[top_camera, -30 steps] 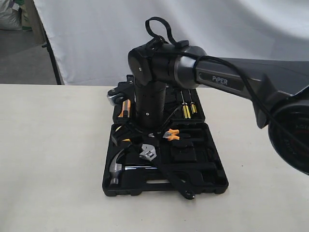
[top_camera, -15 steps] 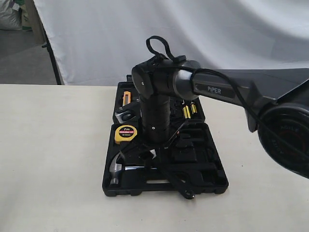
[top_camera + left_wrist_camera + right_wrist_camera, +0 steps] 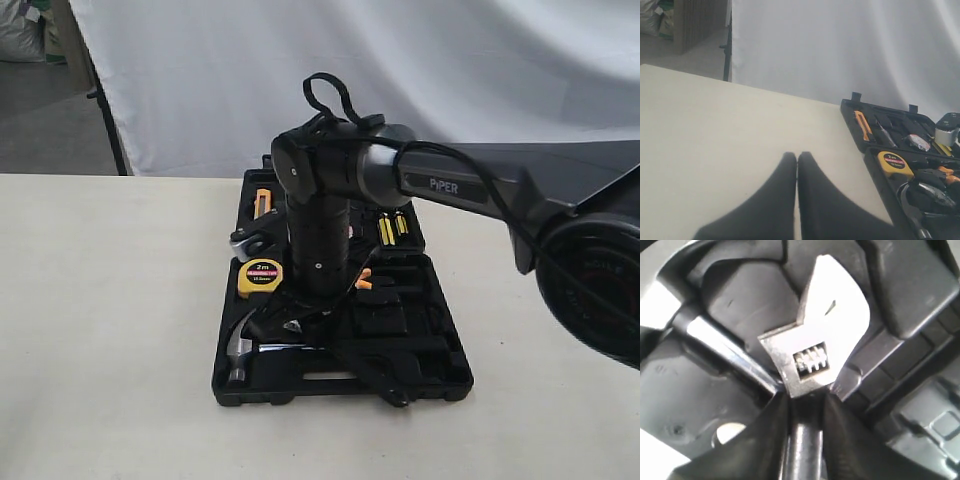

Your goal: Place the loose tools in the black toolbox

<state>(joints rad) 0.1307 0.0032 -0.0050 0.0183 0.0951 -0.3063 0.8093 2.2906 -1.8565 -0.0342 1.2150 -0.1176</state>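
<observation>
Premises are presenting as a robot test lab: a white cloth backdrop (image 3: 180,80) is hanging behind the pale surface (image 3: 100,320), and a black stand pole (image 3: 107,128) is leaning beside it.

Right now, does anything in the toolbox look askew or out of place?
The adjustable wrench is not seated. The right gripper grips its handle, and its head sits slanted over the hammer shaft rather than in a recess.
</observation>
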